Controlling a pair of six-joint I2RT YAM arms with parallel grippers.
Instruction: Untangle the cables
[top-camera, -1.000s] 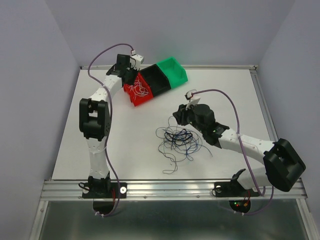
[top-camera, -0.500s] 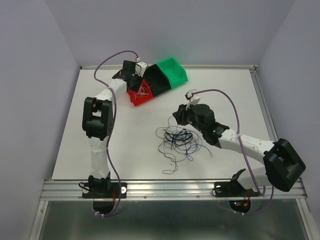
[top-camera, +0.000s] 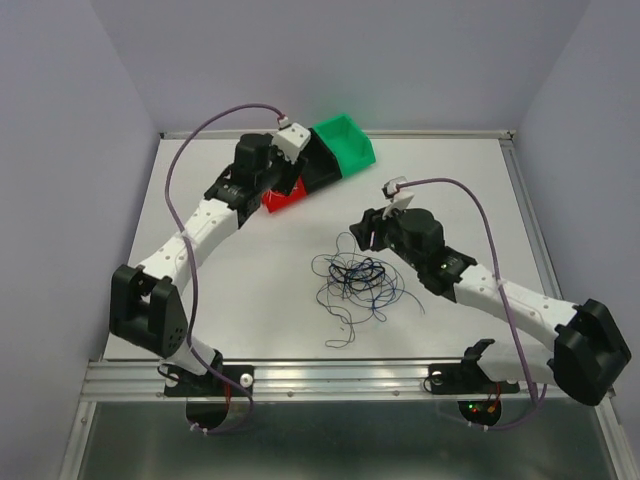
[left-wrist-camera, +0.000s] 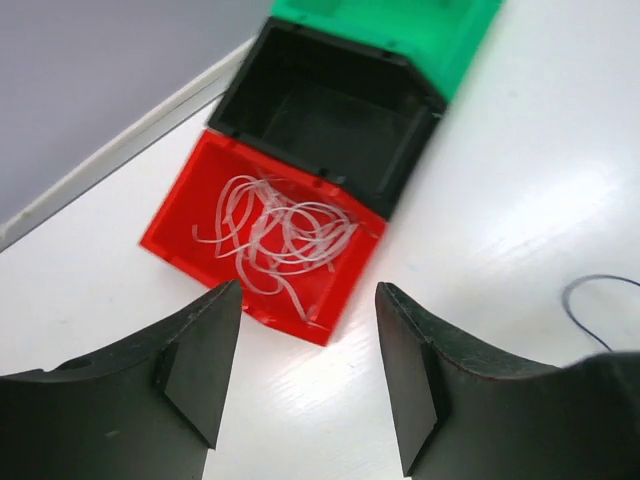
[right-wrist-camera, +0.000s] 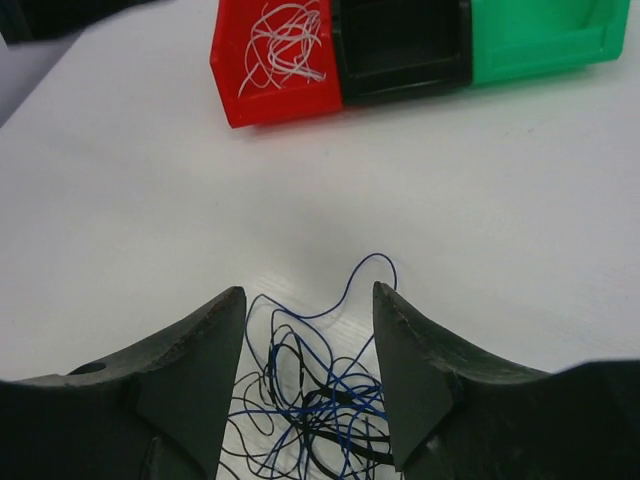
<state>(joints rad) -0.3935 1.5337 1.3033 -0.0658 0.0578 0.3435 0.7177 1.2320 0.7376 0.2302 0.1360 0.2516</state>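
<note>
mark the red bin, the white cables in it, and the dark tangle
red bin (left-wrist-camera: 355, 272), left wrist view, right outer wall.
white cables (left-wrist-camera: 280, 235), left wrist view, middle of the bundle.
dark tangle (right-wrist-camera: 325, 395), right wrist view, dense blue and black knot.

Top view: left arm (top-camera: 215, 215) covers most of the red bin (top-camera: 283, 200); contents unseen there. Cables (top-camera: 355, 280) too fine to sort strand by strand.

Right wrist: tangle runs off the bottom edge, flanks behind the right gripper's fingers (right-wrist-camera: 190, 380). Green bin (right-wrist-camera: 540, 40) cut by the top edge.

Left wrist: one dark strand (left-wrist-camera: 565, 297) vanishes behind the left gripper's finger (left-wrist-camera: 480, 400).
</note>
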